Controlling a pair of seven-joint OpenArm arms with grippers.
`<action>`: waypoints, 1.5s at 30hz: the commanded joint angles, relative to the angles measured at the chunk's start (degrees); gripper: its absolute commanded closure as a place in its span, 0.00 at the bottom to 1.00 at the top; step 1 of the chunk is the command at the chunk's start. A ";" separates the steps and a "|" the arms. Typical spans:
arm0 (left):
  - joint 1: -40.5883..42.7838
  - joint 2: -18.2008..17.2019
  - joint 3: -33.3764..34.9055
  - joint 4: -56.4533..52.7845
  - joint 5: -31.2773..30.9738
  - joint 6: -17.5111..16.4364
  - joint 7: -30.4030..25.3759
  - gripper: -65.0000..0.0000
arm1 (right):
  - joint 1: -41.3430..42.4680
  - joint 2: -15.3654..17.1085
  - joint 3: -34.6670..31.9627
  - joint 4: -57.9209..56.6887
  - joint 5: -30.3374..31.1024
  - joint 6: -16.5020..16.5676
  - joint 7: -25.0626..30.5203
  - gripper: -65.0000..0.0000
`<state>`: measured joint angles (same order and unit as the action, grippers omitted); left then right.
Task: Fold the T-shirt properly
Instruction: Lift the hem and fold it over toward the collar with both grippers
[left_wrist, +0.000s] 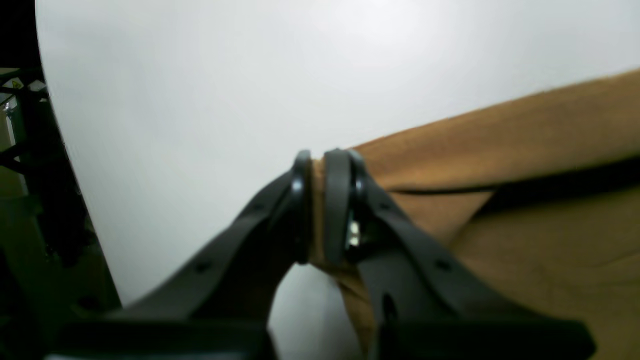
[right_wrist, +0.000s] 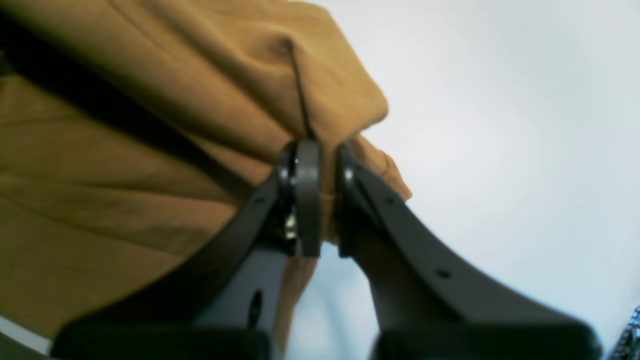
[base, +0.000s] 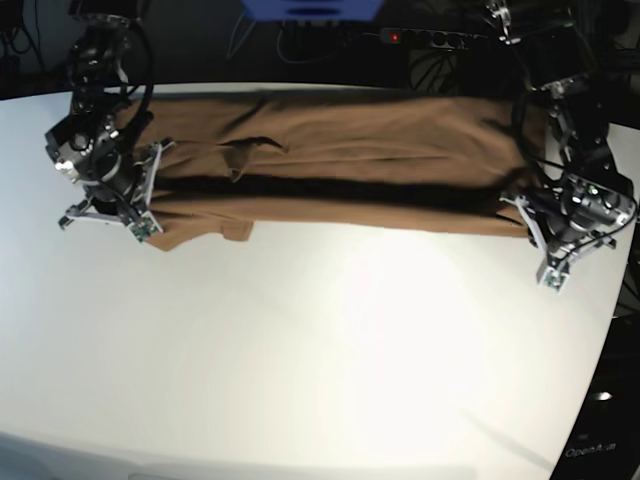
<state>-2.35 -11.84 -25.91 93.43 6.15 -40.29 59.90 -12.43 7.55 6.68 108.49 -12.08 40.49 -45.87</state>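
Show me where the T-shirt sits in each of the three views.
Left wrist: T-shirt fills the right side, its edge pinched in the left gripper.
Right wrist: it fills the upper left, bunched in the right gripper.
Base: stretched across the far half of the picture.
Shared landmark: the white table.

I read this as a robotics lab: white counter (base: 330, 340), power strip (base: 425, 37) and cables (base: 440, 65) behind, dark surroundings.

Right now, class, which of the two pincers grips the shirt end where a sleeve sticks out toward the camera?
The right pincer, on the base view's left: a short sleeve flap of the T-shirt juts out beside it. The left pincer clamps a straight end.
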 joint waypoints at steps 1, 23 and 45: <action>-1.91 -1.66 0.02 1.21 0.05 0.29 -0.69 0.96 | 0.60 0.76 0.49 1.10 -0.72 -0.49 0.64 1.00; 6.17 -6.67 10.75 13.96 0.05 0.29 -1.04 0.96 | -7.57 1.02 4.09 1.18 -0.80 -0.49 10.92 1.00; 14.35 -8.25 10.66 17.74 2.15 0.29 -1.31 0.96 | -10.04 1.02 6.29 1.10 -0.80 -0.49 15.49 1.00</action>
<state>12.19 -19.20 -14.96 110.26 7.92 -40.29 58.74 -22.68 7.90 12.58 108.57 -12.95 40.47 -31.22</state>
